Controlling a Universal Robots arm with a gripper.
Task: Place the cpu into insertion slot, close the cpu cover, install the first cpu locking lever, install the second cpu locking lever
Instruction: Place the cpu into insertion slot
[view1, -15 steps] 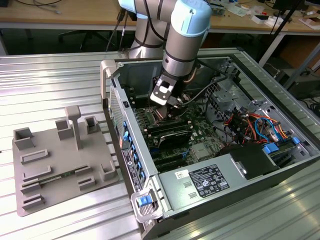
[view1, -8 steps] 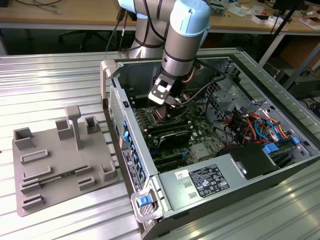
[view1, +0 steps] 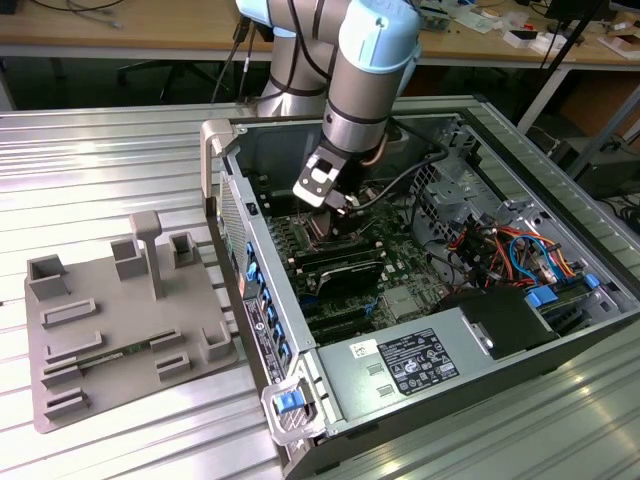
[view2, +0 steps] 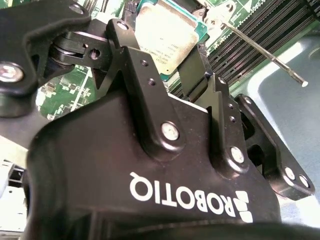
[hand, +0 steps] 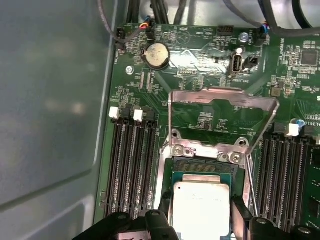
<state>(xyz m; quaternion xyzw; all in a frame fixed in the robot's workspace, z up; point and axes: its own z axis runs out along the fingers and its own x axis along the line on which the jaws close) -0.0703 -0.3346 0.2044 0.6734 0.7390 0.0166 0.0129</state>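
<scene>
The cpu (hand: 201, 210), a flat square chip with a silvery top, sits between my two black fingers (hand: 239, 215), just over the insertion slot (hand: 197, 166), whose dark recess shows beyond it. My gripper (hand: 200, 220) is shut on the chip's edges. The cpu cover (hand: 225, 95), a thin silver frame, stands raised on its hinge past the slot. In the second wrist view the cpu (view2: 165, 35) shows between the fingertips of the gripper (view2: 160, 52), and a thin locking lever rod (view2: 260, 47) slants up beside it. In the exterior view the gripper (view1: 335, 207) reaches down into the open computer case (view1: 280, 330).
Long black memory slots (hand: 132, 160) flank the socket on both sides. A coin battery (hand: 156, 54) and cables lie beyond the cover. The grey case wall (hand: 50, 100) runs close by. A grey fixture plate (view1: 110, 320) lies on the metal table at the exterior view's left.
</scene>
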